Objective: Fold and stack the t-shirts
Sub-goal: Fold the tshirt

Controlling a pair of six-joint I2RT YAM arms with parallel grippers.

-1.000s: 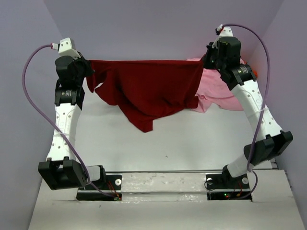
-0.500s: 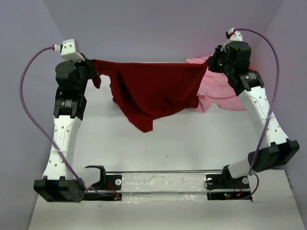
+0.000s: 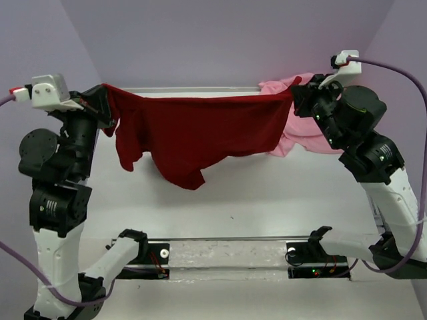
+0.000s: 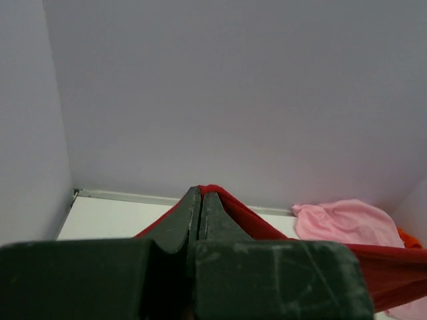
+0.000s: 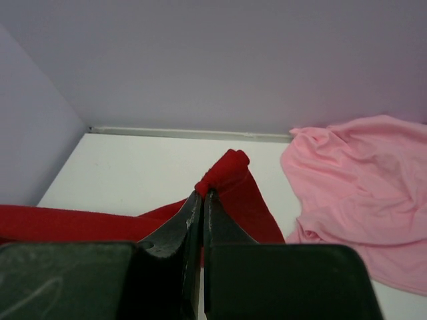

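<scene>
The dark red t-shirt [image 3: 200, 130] hangs stretched in the air between both arms, its lower part drooping toward the table. My left gripper [image 3: 105, 92] is shut on its left corner, and in the left wrist view the red cloth [image 4: 267, 230] runs off to the right from the pinched jaws [image 4: 201, 195]. My right gripper [image 3: 293, 93] is shut on the right corner, with a rolled red hem [image 5: 223, 170] poking out past the tips [image 5: 203, 194]. The light pink t-shirt [image 3: 303, 127] lies crumpled at the back right. A sliver of the bright orange t-shirt [image 4: 410, 237] shows behind it.
The white table [image 3: 253, 193] is walled in by lilac panels at the back [image 3: 220, 40] and on both sides. The arm bases and their mounting rail [image 3: 227, 253] run along the near edge.
Both arms have risen and spread outward, lifting the dark red t-shirt higher and pulling its top edge taut. The left arm moved slightly left, the right arm slightly right.
</scene>
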